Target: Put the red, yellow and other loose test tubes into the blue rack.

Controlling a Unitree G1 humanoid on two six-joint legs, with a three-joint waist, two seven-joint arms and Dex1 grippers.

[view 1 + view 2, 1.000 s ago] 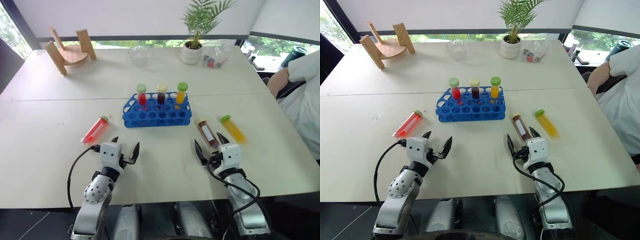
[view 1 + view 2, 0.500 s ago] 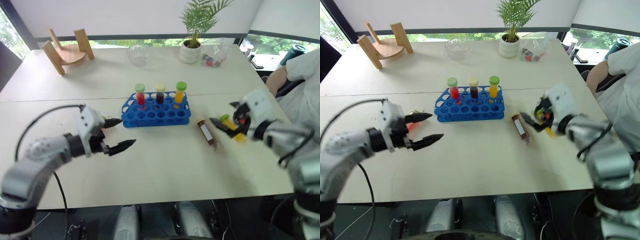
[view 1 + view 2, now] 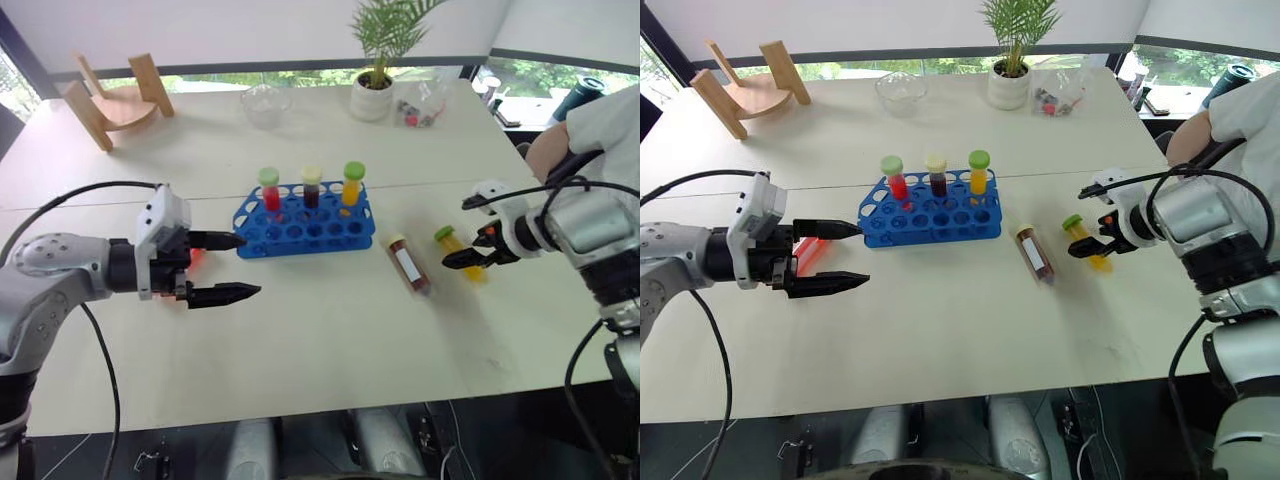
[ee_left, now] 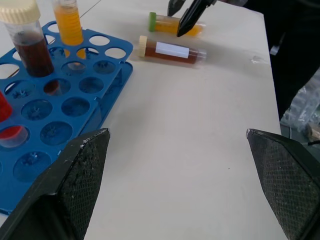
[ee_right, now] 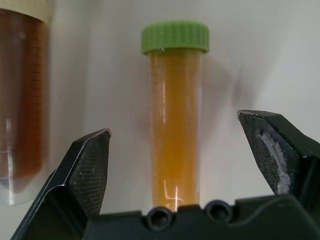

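Note:
The blue rack [image 3: 305, 225] stands mid-table with a red, a brown and a yellow tube upright in its back row. Three loose test tubes lie flat. The red one [image 3: 808, 251] rests left of the rack, partly behind my left gripper [image 3: 248, 266], which is open, empty and pointing at the rack's left end. The brown one [image 3: 408, 264] lies right of the rack. Further right is the yellow one [image 5: 175, 125], lying between the open fingers of my right gripper [image 3: 458, 233], and neither finger touches it.
A wooden stand [image 3: 108, 95] is at the back left, with a glass bowl [image 3: 265, 102], a potted plant [image 3: 373, 92] and a clear bag [image 3: 420, 104] along the back. A person's arm [image 3: 560, 150] is at the table's right edge.
The left arm has risen from the front edge. The left gripper swung out left and now points at the rack. The right gripper moved right and forward to straddle the yellow tube.

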